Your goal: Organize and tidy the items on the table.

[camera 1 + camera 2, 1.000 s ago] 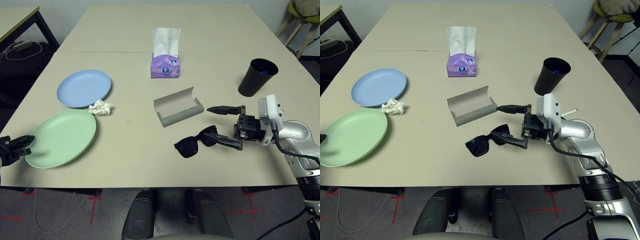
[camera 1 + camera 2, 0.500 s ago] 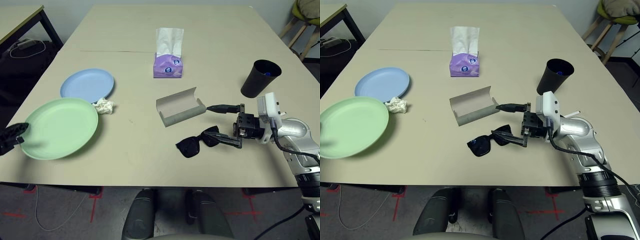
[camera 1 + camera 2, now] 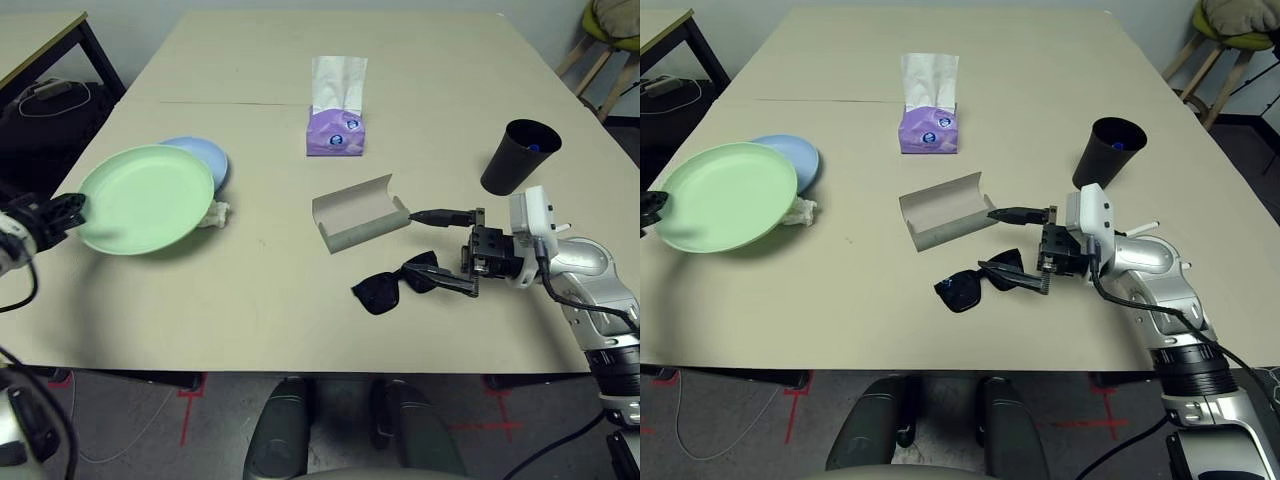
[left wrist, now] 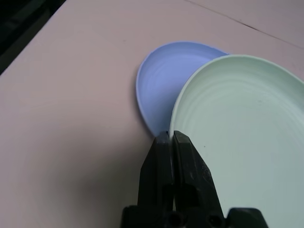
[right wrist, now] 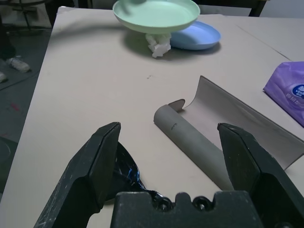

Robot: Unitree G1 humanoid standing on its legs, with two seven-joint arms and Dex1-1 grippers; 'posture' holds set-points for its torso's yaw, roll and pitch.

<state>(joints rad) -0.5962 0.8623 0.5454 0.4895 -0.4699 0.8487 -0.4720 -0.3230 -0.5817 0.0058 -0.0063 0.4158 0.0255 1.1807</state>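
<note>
Plates being stacked: mint green plate [image 3: 146, 199] held above the pale blue plate [image 3: 212, 160], far left on the surface [image 3: 300, 310].
Left pincer [image 4: 172, 142] is clamped on the green rim; centre it before lowering, clear of the crumpled tissue [image 3: 214, 214] (tucked underneath). Right pincer [image 3: 448, 248] gapes wide, empty, beside the sunglasses [image 3: 392, 285].

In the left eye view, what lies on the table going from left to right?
Left gripper gripping the mint green plate → purple tissue box → open glasses case → black sunglasses → right gripper → black cup.
</note>
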